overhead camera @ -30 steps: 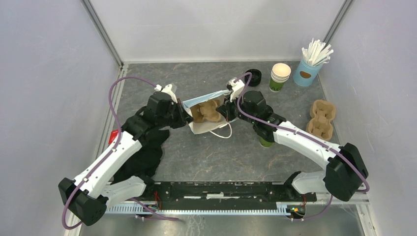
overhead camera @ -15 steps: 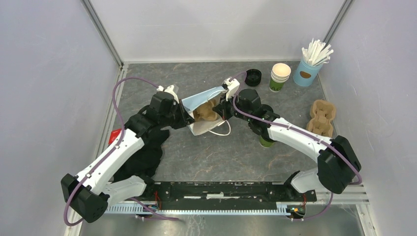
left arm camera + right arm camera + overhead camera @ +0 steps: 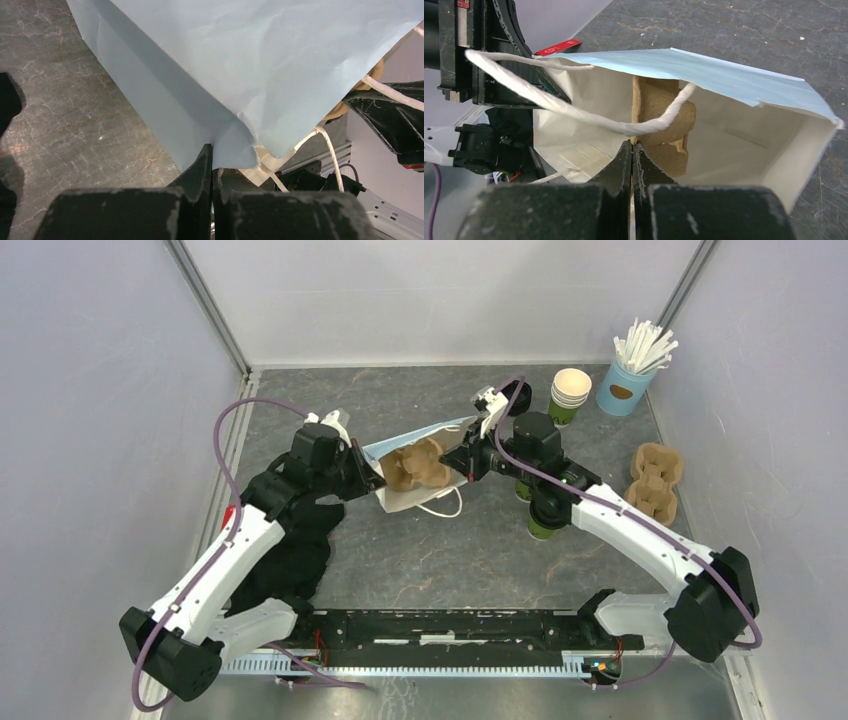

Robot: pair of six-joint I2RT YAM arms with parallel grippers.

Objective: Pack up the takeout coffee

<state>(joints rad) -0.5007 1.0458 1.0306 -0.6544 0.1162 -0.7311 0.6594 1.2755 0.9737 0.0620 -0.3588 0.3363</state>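
A light-blue paper bag [image 3: 425, 432] is held up mid-table, mouth facing right. My left gripper [image 3: 372, 478] is shut on the bag's folded edge [image 3: 235, 150], with the jaws [image 3: 212, 150] pinching the paper. A brown cardboard cup carrier [image 3: 420, 465] sits inside the bag mouth. My right gripper [image 3: 462, 462] is shut on the carrier's edge [image 3: 664, 115], its tips [image 3: 631, 146] under the white cord handle [image 3: 574, 114]. One green cup of the takeout coffee [image 3: 541, 530] stands under my right forearm, mostly hidden. A second dark-topped cup [image 3: 522, 490] shows beside it.
At the back right are a stack of lidless cups [image 3: 570, 395], loose black lids [image 3: 516, 397] and a blue holder of white stirrers [image 3: 630, 380]. Spare brown carriers [image 3: 655, 480] lie at the right. A black cloth [image 3: 290, 560] lies under the left arm.
The right gripper pushed left with the carrier, then drew back right. The left gripper shifted slightly left, stretching the bag wider. Both grips held.
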